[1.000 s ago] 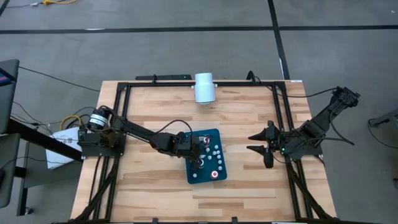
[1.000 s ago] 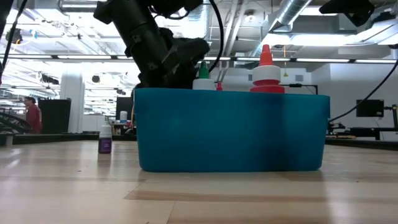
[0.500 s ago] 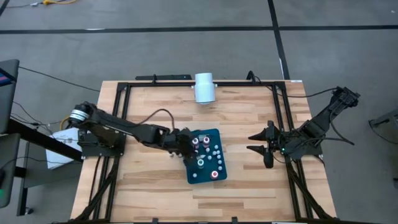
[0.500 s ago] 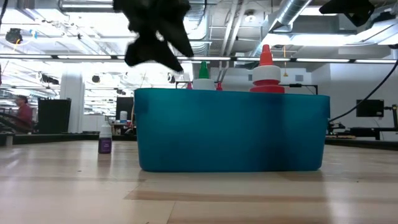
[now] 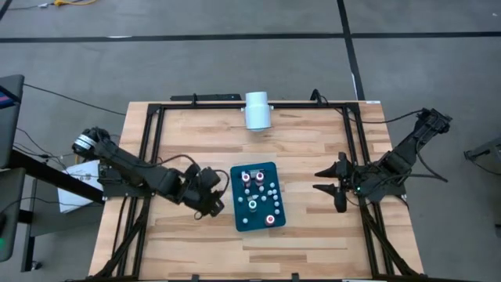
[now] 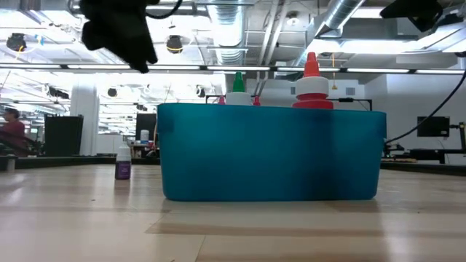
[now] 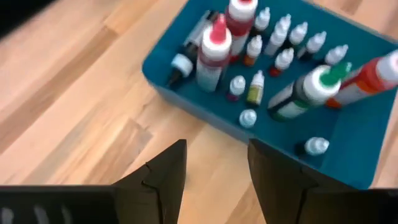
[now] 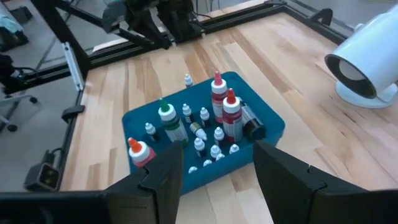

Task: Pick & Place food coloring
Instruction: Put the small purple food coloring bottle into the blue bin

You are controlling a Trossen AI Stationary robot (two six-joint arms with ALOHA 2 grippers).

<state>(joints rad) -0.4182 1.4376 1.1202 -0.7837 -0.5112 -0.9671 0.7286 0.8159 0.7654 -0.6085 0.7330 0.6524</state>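
The food coloring is a set of small bottles standing in a teal tray in the middle of the table. Tall red- and green-topped bottles stand among tiny white-capped ones. One small bottle stands on its base on the bare wood just outside the tray. My left gripper hovers above the wood left of the tray, open, with nothing between its fingers. My right gripper waits open to the right of the tray, aimed at it.
A large white cylinder lies at the table's far edge. Black frame rails run along the table's far, left and right sides. Bare wood lies around the tray, widest to its left and right. A person stands far off in the room.
My left gripper has drawn back from over the tray toward the table's left edge and risen, staying open with nothing in it. The bottles and the tray stand as before.
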